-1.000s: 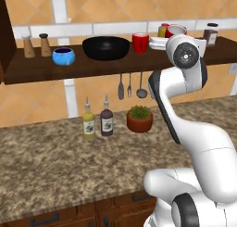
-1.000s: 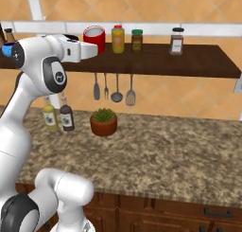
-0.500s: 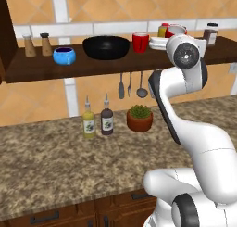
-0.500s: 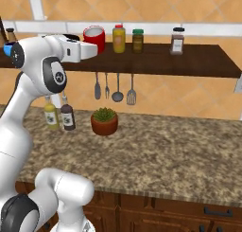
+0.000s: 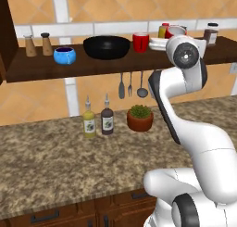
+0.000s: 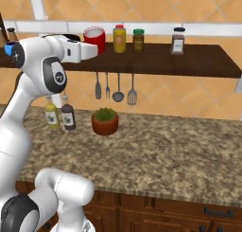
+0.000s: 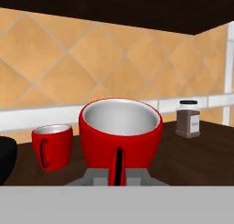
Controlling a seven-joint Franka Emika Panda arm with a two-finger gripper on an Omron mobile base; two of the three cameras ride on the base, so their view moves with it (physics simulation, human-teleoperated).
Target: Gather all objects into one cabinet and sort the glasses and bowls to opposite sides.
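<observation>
- the gripper is clamped narrow on the handle of a glossy red ceramic cup, held up at the level of the long dark wood shelf.
- likely light, rigid, slick and breakable; the handle is the surest hold.
- a second red cup stands near, beside the wide black bowl; the small blue bowl sits farther left.
- bare plank lies between the cups and the brown spice jar; the front edge is close.

— What sort of place is this?
— A kitchen. A speckled stone worktop fills the lower frame, with orange wall tiles behind.
— Anything else?
— Ladles and spatulas hang under a dark wooden shelf across the top, spice jars stand on it, and sauce bottles sit mid-left.
</observation>
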